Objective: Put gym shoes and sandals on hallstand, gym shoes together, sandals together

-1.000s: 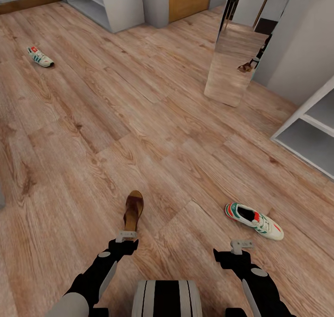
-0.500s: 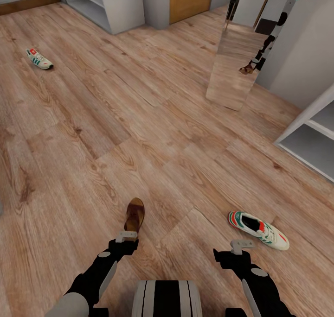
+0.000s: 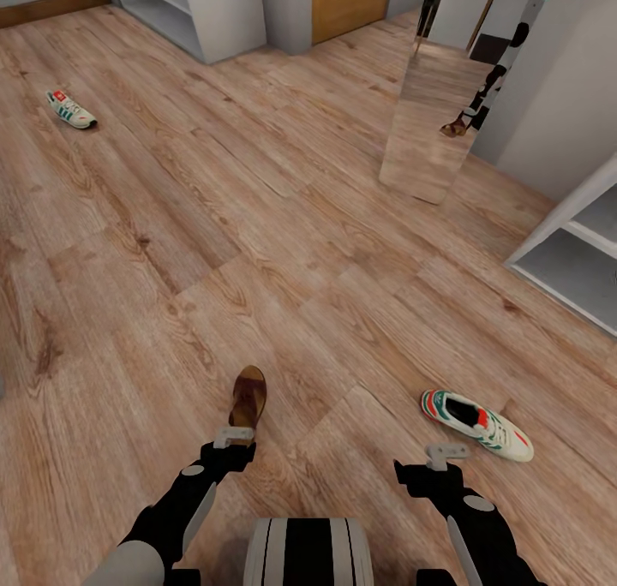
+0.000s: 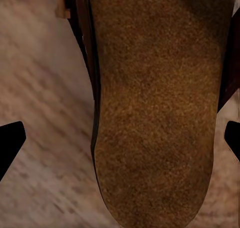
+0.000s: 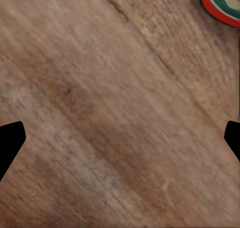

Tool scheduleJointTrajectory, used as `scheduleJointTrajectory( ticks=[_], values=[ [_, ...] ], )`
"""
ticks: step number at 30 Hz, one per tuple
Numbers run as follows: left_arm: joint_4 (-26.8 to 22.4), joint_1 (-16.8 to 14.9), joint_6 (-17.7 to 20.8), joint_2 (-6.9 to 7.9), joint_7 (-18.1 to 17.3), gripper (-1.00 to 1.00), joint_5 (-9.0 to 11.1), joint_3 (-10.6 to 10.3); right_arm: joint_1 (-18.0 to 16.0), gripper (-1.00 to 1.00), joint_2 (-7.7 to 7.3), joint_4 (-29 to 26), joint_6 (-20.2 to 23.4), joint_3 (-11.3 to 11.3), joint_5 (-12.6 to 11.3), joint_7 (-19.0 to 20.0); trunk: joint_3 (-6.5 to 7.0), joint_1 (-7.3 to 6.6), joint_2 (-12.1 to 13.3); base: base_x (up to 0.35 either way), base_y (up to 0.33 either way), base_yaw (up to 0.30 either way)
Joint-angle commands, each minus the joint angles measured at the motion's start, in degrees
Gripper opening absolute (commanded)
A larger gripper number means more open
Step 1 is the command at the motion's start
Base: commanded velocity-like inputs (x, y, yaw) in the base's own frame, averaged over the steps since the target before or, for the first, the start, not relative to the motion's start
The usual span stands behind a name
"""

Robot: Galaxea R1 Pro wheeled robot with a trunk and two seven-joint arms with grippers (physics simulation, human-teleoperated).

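My left end effector (image 3: 233,437) hangs spread wide right over the brown sandal (image 3: 248,396) on the corridor floor (image 3: 283,252); the right end effector (image 3: 446,455), also spread, sits near the closer gym shoe (image 3: 476,424).

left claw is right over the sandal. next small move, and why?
Probably lower the left claw straight down onto the sandal. In the left wrist view the sandal's footbed lies between the two spread fingertips, so it looks lined up and open. The sandal lies flat on the corridor floor, not yet gripped. How much height remains is hard to judge.
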Motion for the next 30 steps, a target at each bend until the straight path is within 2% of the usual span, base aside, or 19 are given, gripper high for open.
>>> scheduleJointTrajectory(
  ticks=[1, 3, 9, 16, 19, 30],
  values=[
    [-0.1, 0.0, 0.3, 0.00, -0.1, 1.00, -0.1, 0.0, 0.0, 1.00, -0.01, -0.1, 0.3, 0.0, 0.0, 0.0, -0.03, -0.01, 0.0, 0.000, 0.000, -0.142],
    [-0.1, 0.0, 0.3, 0.00, -0.1, 1.00, -0.1, 0.0, 0.0, 1.00, -0.01, -0.1, 0.3, 0.0, 0.0, 0.0, -0.03, -0.01, 0.0, 0.000, 0.000, -0.107],
    [-0.1, 0.0, 0.3, 0.00, -0.1, 1.00, -0.1, 0.0, 0.0, 1.00, -0.01, -0.1, 0.3, 0.0, 0.0, 0.0, -1.40, 0.15, -0.1, 0.000, 0.000, -0.030],
    [-0.1, 0.0, 0.3, 0.00, -0.1, 1.00, -0.1, 0.0, 0.0, 1.00, -0.01, -0.1, 0.3, 0.1, 0.0, 0.0, -1.83, 0.15, -0.1, 0.000, 0.000, -0.001],
    [-0.1, 0.0, 0.3, 0.00, -0.1, 1.00, -0.1, 0.0, 0.0, 1.00, -0.01, -0.1, 0.3, 0.1, 0.0, 0.0, -2.53, 0.22, -0.1, 0.000, 0.000, 0.000],
    [-0.1, 0.0, 0.3, 0.00, -0.1, 1.00, -0.1, 0.0, 0.0, 1.00, -0.02, -0.1, 0.3, 0.1, 0.0, 0.0, -2.54, 0.22, -0.1, 0.000, 0.000, 0.000]
  ],
)
